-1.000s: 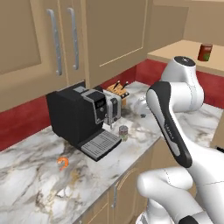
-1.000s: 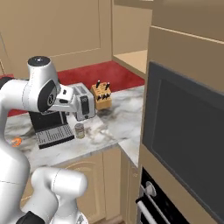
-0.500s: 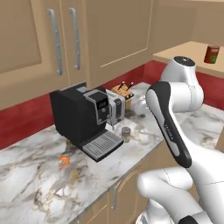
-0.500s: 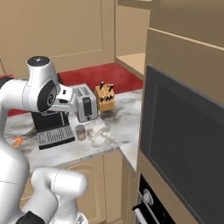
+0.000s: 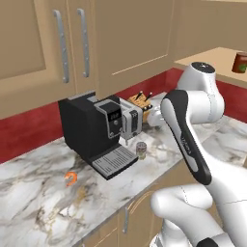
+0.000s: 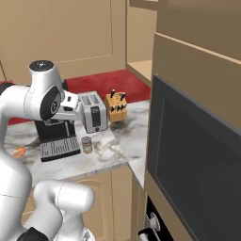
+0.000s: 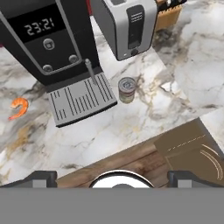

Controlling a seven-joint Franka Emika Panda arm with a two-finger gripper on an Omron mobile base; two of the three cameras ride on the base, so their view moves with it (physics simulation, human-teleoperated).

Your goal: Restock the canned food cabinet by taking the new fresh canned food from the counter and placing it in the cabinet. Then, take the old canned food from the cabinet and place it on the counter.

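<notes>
The new fresh canned food [image 5: 141,149] [image 6: 86,144] [image 7: 127,89], a small tin with a silvery lid, stands upright on the marble counter [image 5: 43,202] [image 7: 131,131] just in front of the toaster. The old canned food [image 5: 240,62], dark red, stands on the shelf of the tan cabinet [image 5: 207,58] at the upper right. My gripper [image 7: 116,177] hangs open above the counter's front edge, well short of the tin, with nothing between its fingertips [image 7: 39,177]. In the right base view the hand [image 6: 71,107] is up beside the toaster.
A black coffee machine [image 5: 94,130] [image 7: 48,39], a silver toaster [image 5: 131,118] [image 6: 94,113] and a knife block [image 5: 140,100] [image 6: 116,106] stand behind the tin. An orange shrimp [image 5: 71,178] [image 7: 18,108] lies to the left. A dark wall oven [image 6: 197,155] closes the right side.
The whole picture has shifted slightly, so the camera has moved with the base. The tins and appliances keep their places. The gripper stays open.
</notes>
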